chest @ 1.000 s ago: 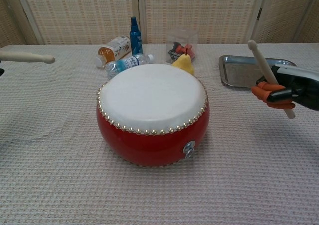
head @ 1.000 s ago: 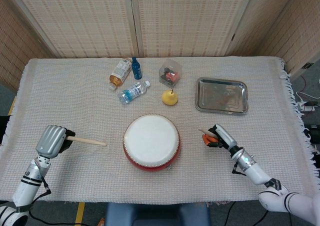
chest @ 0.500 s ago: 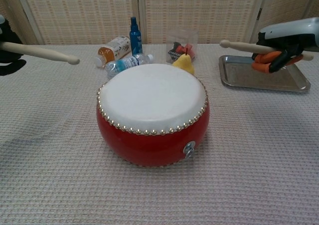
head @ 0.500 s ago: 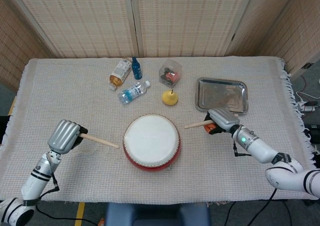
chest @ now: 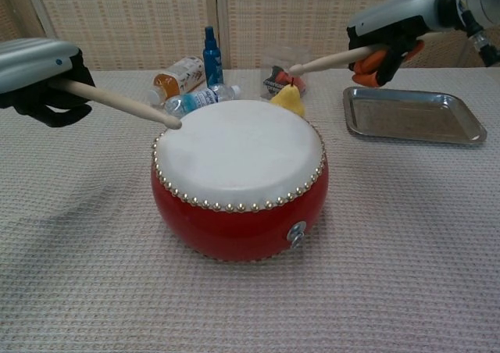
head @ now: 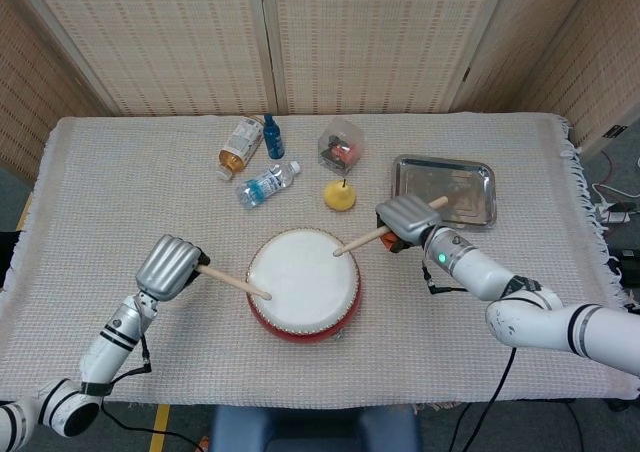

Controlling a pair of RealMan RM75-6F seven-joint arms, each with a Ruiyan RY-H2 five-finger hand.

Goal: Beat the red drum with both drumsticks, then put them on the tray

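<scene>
While we hold a drumstick (chest: 121, 103) in the left robot hand (head: 170, 266) and another (chest: 332, 58) in the right robot hand (head: 404, 217), both tips hover over the drum (head: 303, 282); a glancing strike could loosen either grip, or knock the pear (head: 339, 195) just behind the drum.

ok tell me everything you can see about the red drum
The red drum is squat and round, with a glossy red body, a plain white skin on top ringed by pale studs, and a small metal fitting low on its front. It stands upright on the woven tablecloth, mid-table. Both drumstick tips hang over its skin at opposite edges; contact cannot be told. A yellow pear sits just behind it.
</scene>
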